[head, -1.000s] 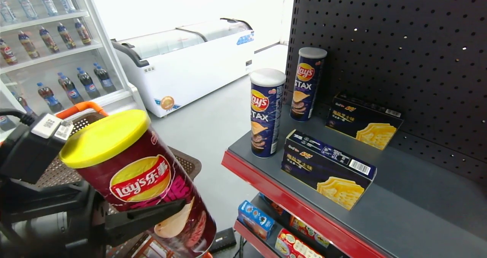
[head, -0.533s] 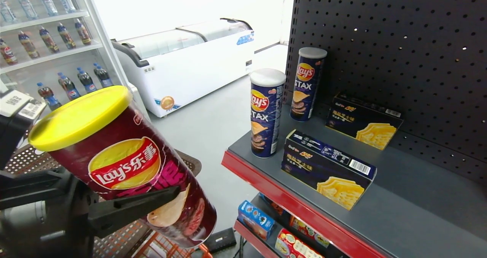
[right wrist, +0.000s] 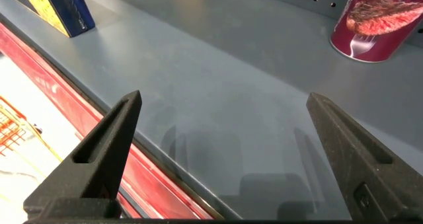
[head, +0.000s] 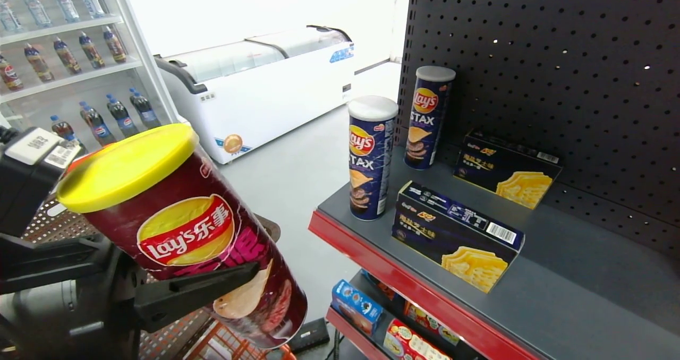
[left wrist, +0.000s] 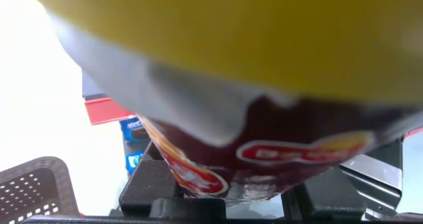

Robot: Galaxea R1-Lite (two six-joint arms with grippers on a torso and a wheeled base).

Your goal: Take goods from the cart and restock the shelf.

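Your left gripper (head: 207, 288) is clamped around the lower body of the chip can (head: 180, 232), one black finger (head: 196, 291) lying across the front of the label. The can is dark red with a yellow lid (head: 125, 166). It hangs tilted in the air, lid leaning up and to your left, above the cart (head: 45, 219) and well apart from the shelf (head: 558, 296). From the left wrist camera the lid (left wrist: 231, 32) looms close, the can's body (left wrist: 264, 151) runs down between the fingers, and a corner of the cart's perforated basket (left wrist: 33, 184) shows below.

Your right gripper (right wrist: 225, 164) hangs with its jaws spread wide and nothing between them, above the shelf's grey deck (right wrist: 225, 72) near its red front edge. Another red can (right wrist: 367, 22) stands farther back on that deck.

On the shelf, two blue cans (head: 372, 158) (head: 429, 117) stand upright at the left end, one behind the other. Two dark boxes (head: 457, 235) (head: 507, 169) rest just beside them, the rear one against the pegboard (head: 558, 73). More packets (head: 357, 306) sit on the tier below. Across the aisle stand a white freezer (head: 265, 84) and a drinks cooler (head: 69, 57).
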